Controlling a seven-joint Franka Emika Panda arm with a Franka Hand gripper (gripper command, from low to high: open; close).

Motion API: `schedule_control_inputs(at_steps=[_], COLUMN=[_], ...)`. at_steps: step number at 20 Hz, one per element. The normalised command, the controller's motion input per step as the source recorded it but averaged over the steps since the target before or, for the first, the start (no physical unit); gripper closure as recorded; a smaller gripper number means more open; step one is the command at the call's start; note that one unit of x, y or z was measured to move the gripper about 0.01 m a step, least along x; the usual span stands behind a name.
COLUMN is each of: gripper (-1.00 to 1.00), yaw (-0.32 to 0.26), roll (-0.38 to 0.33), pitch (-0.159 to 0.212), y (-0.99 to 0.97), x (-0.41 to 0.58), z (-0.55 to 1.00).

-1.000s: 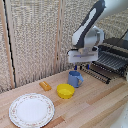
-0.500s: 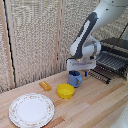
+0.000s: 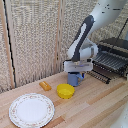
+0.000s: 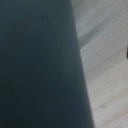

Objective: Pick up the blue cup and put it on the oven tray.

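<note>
The blue cup [image 3: 75, 80] stands on the wooden table [image 3: 95, 107], just off the front corner of the oven tray [image 3: 111, 62], a dark wire rack pulled out of the toaster oven [image 3: 118, 46]. My gripper [image 3: 76, 74] is lowered right onto the cup's top, and its grey hand hides the rim. The fingers are open. In the wrist view a dark blue-grey surface [image 4: 35, 65], very close and blurred, fills most of the picture beside pale wood [image 4: 107, 60].
A shallow yellow bowl [image 3: 65, 91] sits close beside the cup, toward the exterior view's left. A small orange object [image 3: 45, 85] lies further left. A round patterned plate [image 3: 31, 110] rests near the front left. A slatted blind stands behind the table.
The arm has come down from above the cup until the hand sits on it. The cup stands in the same spot on the table.
</note>
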Motion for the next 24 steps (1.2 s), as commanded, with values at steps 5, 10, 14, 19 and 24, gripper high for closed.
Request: schedule_control_inputs(at_steps=[5, 10, 14, 19, 24], gripper=[1.00, 1.00, 1.00, 1.00, 1.00], yaw=[0.000, -0.009, -0.064, -0.106, -0.121], roll=[-0.002, 0.000, -0.003, 0.000, -0.009], pitch=[-0.003, 0.000, 0.001, -0.017, -0.022], y=[0.09, 0.02, -0.22, -0.22, -0.16], x=[-0.026, -0.080, 0.037, 0.268, 0.402], z=[0.01, 0.23, 0.84, 0.98, 0.94])
